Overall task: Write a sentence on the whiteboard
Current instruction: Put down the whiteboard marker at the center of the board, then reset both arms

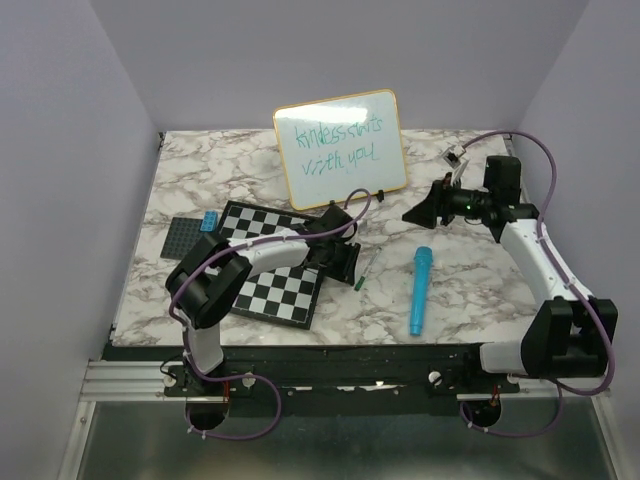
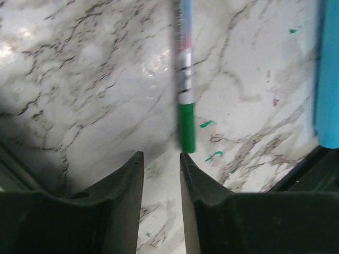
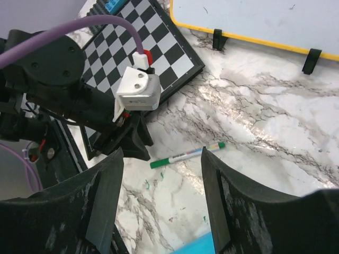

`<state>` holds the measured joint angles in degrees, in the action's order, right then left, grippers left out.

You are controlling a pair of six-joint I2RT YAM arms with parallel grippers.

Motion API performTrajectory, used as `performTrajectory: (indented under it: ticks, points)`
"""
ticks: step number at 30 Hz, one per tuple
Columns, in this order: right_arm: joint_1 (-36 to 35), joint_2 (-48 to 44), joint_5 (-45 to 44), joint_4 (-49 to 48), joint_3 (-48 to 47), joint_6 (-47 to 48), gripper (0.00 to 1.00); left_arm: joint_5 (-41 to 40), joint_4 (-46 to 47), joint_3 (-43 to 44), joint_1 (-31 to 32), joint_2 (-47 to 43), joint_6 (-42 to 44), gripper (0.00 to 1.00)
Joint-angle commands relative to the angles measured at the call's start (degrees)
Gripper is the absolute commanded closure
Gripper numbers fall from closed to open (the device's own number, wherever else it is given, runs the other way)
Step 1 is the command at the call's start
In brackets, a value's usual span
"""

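Standing whiteboard bearing green sentence

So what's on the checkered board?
Nothing lies on the visible squares of the checkered board. The left arm reaches across above it, covering a strip, so that part can't be checked.

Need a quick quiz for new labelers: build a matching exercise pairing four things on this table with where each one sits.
Things:
1. whiteboard
2. green marker
3. blue tube
4. checkered board

Places:
A. lying loose just ahead of the open left claw
B. partly under the left arm
C. propped at the back of the table, green writing on it
D. flat on the table, right of the marker

Pairs: 1-C, 2-A, 3-D, 4-B
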<state>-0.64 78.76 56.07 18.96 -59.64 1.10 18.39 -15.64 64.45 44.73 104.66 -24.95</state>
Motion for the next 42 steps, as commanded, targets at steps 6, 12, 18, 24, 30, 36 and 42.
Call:
performTrajectory:
  ticks: [6,12,18,24,30,36,42]
  points:
    - [0.03,-11.95,-9.04,17.23,-1.09,19.16,0.31,-13.81,-3.71,0.16,1.5,-14.64,1.57,0.42]
    - [0.38,-22.83,-15.73,23.23,1.8,24.65,0.26,-20.15,10.78,-13.71,0.1,-42.05,0.62,0.01]
    - [0.38,-31.99,-19.24,16.82,6.81,13.6,0.03,-15.22,12.06,-21.38,-8.69,-63.16,-2.66,0.01]
    - [2.67,-34.55,-28.63,16.54,3.14,6.04,0.0,-26.2,-6.59,-16.28,-8.96,-68.88,2.88,0.01]
    - [2.93,-35.43,-42.7,17.34,-2.67,-0.92,0.0,-28.68,-9.67,-17.69,-8.96,-74.34,3.24,0.01]
    - [2.93,-36.75,-45.17,16.46,-2.5,-2.32,0.0,-28.15,-11.96,-16.81,-8.96,-75.3,2.8,0.01]
    - [2.93,-36.4,-41.58,13.04,-2.15,5.48,0.0,-29.37,-12.84,-15.58,-8.96,-75.05,3.33,0.01]
